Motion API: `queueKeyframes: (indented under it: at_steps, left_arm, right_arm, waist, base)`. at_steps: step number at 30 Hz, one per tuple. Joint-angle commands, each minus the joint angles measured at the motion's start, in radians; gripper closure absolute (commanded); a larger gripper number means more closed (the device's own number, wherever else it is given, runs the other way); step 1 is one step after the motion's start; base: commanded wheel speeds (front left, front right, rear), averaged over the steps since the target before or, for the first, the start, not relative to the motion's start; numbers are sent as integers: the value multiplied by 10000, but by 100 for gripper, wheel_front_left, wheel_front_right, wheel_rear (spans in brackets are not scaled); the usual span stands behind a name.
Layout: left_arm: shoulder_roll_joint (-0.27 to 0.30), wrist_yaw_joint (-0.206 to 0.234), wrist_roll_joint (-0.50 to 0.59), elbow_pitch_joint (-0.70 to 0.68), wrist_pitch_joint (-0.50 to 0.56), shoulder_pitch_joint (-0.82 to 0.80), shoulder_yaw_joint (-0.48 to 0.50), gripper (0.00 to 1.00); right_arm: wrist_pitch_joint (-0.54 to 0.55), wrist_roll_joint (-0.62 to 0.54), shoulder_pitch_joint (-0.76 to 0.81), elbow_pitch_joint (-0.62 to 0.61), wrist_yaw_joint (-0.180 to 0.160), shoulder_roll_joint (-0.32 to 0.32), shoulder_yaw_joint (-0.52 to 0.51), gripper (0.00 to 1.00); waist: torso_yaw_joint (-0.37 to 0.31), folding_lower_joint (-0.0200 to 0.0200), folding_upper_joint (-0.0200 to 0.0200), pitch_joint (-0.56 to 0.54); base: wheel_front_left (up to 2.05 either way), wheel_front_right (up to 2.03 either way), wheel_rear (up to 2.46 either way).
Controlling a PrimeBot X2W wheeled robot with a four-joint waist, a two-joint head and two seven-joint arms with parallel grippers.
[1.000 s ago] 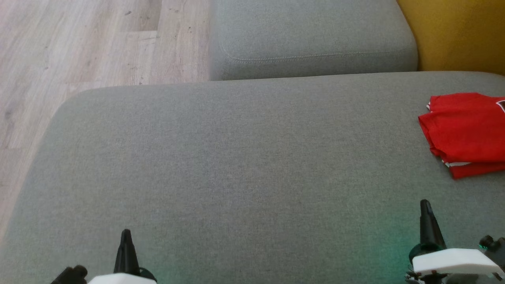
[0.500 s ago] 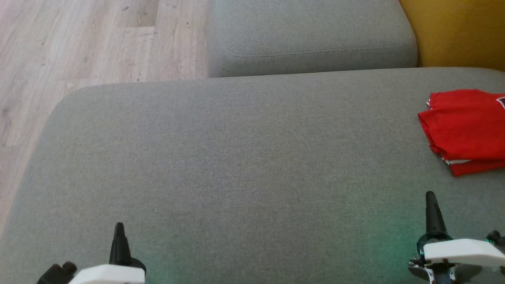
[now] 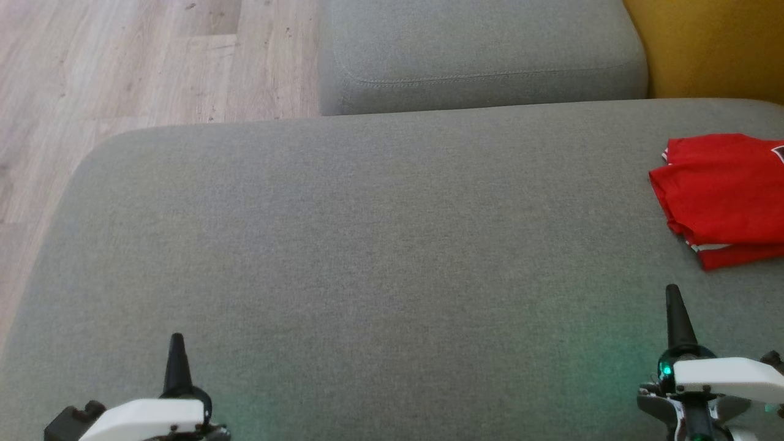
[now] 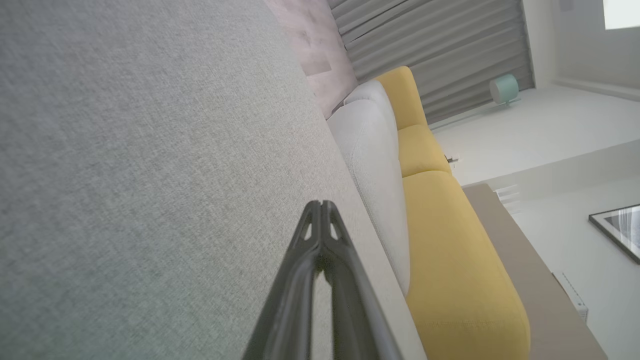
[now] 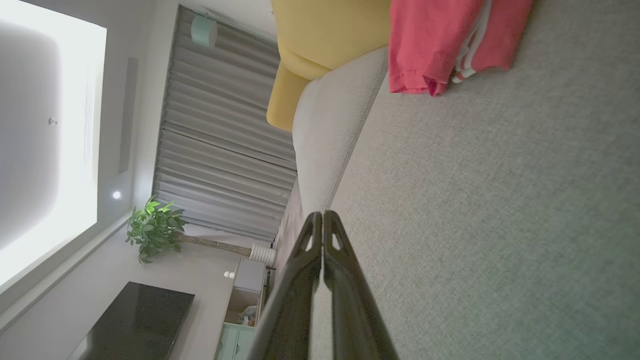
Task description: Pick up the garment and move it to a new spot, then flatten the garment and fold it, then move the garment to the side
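Note:
The garment, a red jersey folded into a compact stack with a white stripe showing at its lower edge, lies at the far right of the grey sofa cushion and runs off the head view's right edge. The right wrist view shows the garment at the top. My right gripper is shut and empty, hovering just in front of the garment, apart from it. Over the cushion's near left part, my left gripper is shut on nothing.
A second grey cushion lies behind the main one, with a yellow cushion at the back right. Pale wood floor lies beyond the sofa's left edge. A broad bare stretch of cushion separates the two grippers.
The head camera has tilted, so the whole picture shifted. Both grippers sit slightly higher in the picture and stay shut. The garment lies as before.

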Motion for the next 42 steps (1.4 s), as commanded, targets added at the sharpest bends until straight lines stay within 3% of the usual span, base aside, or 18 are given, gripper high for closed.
queueKeyframes:
  at_steps: [1, 32, 42]
  left_arm:
    - [129, -90, -375, -261, 81, -691, 443, 100]
    - [101, -698, -3956, -99, 988, -1489, 1282, 100]
    - [68, -698, -3917, -96, 1025, -1492, 1328, 100]
  right_arm:
    - [90, 396, -556, -290, -6, -256, 75, 100]
    - [974, 4006, -1348, -124, -7, -250, -320, 100]
    - [1006, 3972, -1351, -122, -7, -222, -360, 100]
  waist:
    - [-7, 0, 0, 17]
    - [-103, 0, 0, 276]
    - [-103, 0, 0, 275]
  base:
    - [0, 0, 0]
    - [0, 0, 0]
    - [0, 0, 0]
